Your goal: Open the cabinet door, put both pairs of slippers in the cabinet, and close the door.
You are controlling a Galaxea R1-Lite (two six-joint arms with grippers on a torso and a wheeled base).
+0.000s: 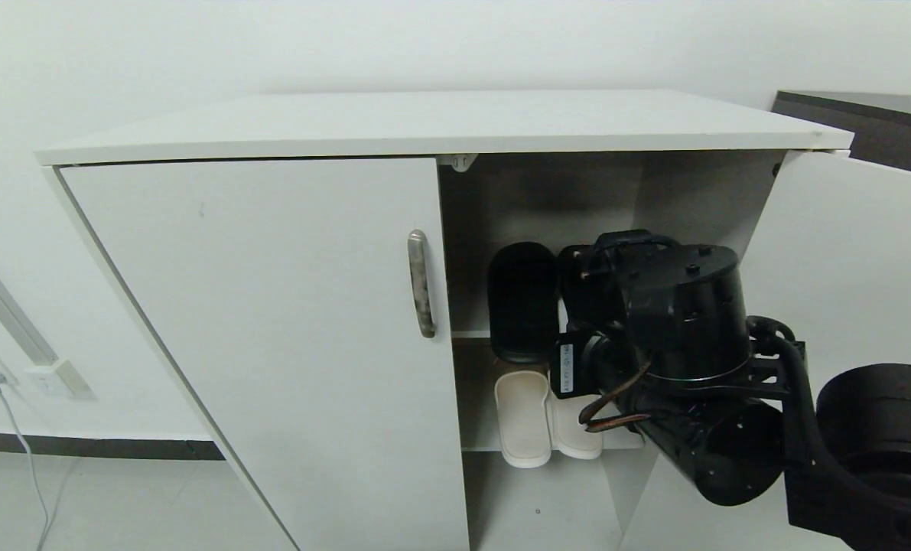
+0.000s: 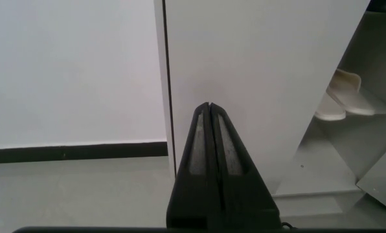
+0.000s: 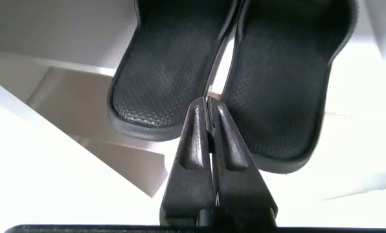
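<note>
With black slippers (image 1: pixel 522 302) and white slippers (image 1: pixel 522 417) shelved, your right claw (image 3: pixel 209 107), pressed together like the left claw (image 2: pixel 209 110), must back out before closing the door (image 1: pixel 845 268).

Plain white laminate cabinet (image 1: pixel 256 321) with a brushed grey metal bar handle (image 1: pixel 421 283). The black rubber slippers (image 3: pixel 167 71) have fine dotted-grid footbeds; the cream plastic slippers (image 1: pixel 520 419) are plain.
</note>
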